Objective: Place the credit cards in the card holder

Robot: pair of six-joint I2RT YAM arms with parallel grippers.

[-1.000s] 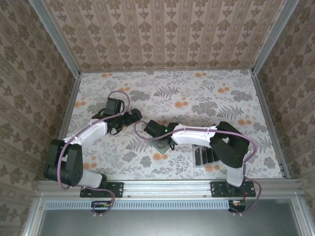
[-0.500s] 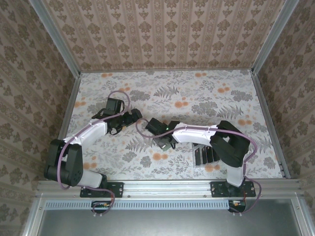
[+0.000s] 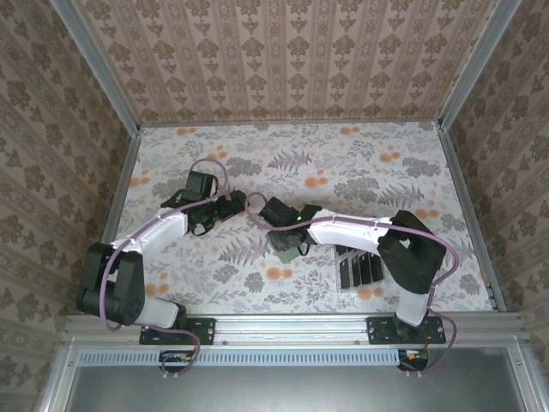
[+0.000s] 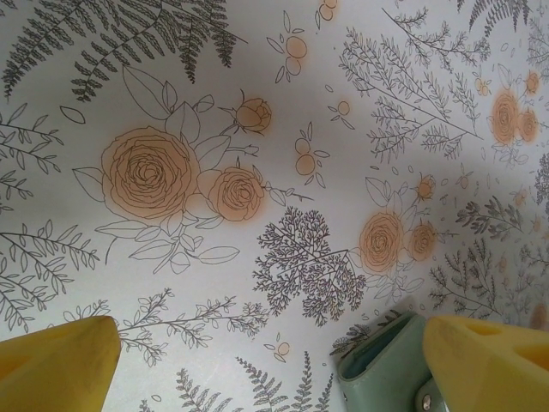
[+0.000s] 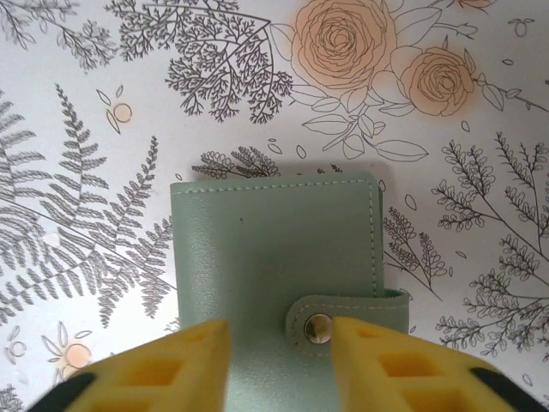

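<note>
Directly over the wallet [image 5: 274, 249], the right gripper [image 5: 281, 343] holds its yellow fingers [image 5: 171, 365] parted and grips nothing. The snap button [image 5: 319, 326] shows in the gap between them. The wallet lies closed and flat on the floral table [image 5: 86, 86]. Left of the wallet and slightly farther back, the left gripper [image 4: 274, 369] is spread wide and empty, with one finger [image 4: 489, 360] just beside the wallet's corner. Right of the wallet, the black cards [image 3: 358, 268] sit in a row, close by the right arm [image 3: 360, 230].
</note>
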